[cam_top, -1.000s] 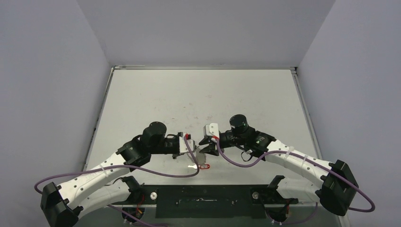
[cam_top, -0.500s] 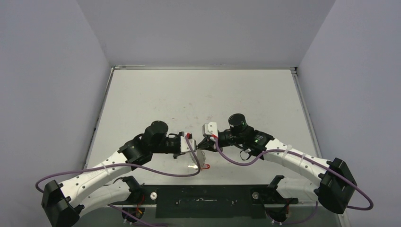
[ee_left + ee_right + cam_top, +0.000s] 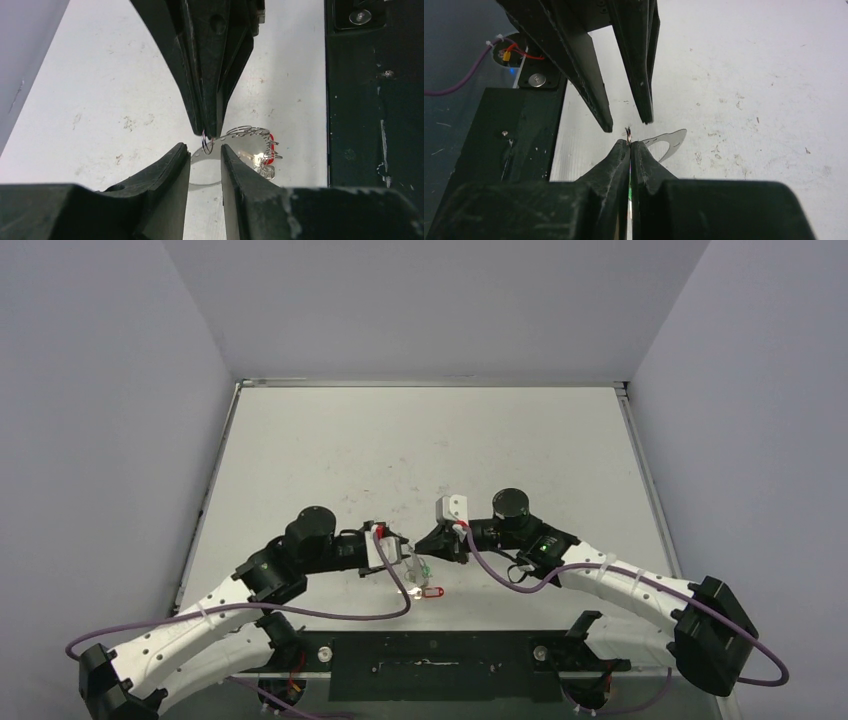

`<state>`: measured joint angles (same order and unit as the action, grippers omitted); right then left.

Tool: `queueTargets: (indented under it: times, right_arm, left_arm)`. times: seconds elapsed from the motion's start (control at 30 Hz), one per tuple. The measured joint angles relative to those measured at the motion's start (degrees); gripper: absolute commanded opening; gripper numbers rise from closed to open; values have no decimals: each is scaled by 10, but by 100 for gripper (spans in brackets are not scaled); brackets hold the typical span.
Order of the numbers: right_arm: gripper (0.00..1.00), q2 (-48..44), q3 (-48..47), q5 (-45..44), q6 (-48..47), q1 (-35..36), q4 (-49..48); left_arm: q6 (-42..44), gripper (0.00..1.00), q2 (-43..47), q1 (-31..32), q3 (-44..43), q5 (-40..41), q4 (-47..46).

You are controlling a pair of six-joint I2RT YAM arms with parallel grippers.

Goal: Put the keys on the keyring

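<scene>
Left wrist view shows the left gripper [image 3: 205, 159] with its fingers [image 3: 170, 167] now standing apart, where a second ago they were pressed together. Nothing is held between them, though they still bracket a small wire loop [image 3: 206, 142].

The right wrist view gives the other half of the change. The right gripper [image 3: 629, 145], partly spread a second ago, has come together and pinches that same loop at the rim of the keyring [image 3: 668, 139]. The hold has therefore passed from left to right.

The keyring hangs tilted just below the two sets of fingertips, over the near part of the table [image 3: 400, 440]. Whether its lower edge touches the surface cannot be told. A key [image 3: 256, 159] with a red tag [image 3: 271, 146] lies on the table below the ring, and a green tag [image 3: 426, 568] shows in the top view. Only the green-tagged one appears already attached.

The left arm has also drawn back a little. Judging by this, the right gripper now steadies the ring, which frees the left for the next key.
</scene>
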<state>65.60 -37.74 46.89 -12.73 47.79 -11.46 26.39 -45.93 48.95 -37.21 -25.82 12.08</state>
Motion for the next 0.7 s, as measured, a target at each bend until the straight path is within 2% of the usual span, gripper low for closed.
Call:
queueTargets:
  times: [0.17,0.33,0.63,0.7]
  right_arm:
    - [0,-4,54,-6,70,1,-104]
    - [0,-4,81,-11,122,3,-184]
    - [0,-4,85,-11,156,3,-232]
    - [0,-4,85,-11,159,3,-236]
  left_arm:
    - [-37,29,75,0,83,25,-64]
    - [-85,29,112,0,164,43,-149]
    - [-149,28,114,0,216,43,-305]
    - [-156,24,109,0,217,42,-328]
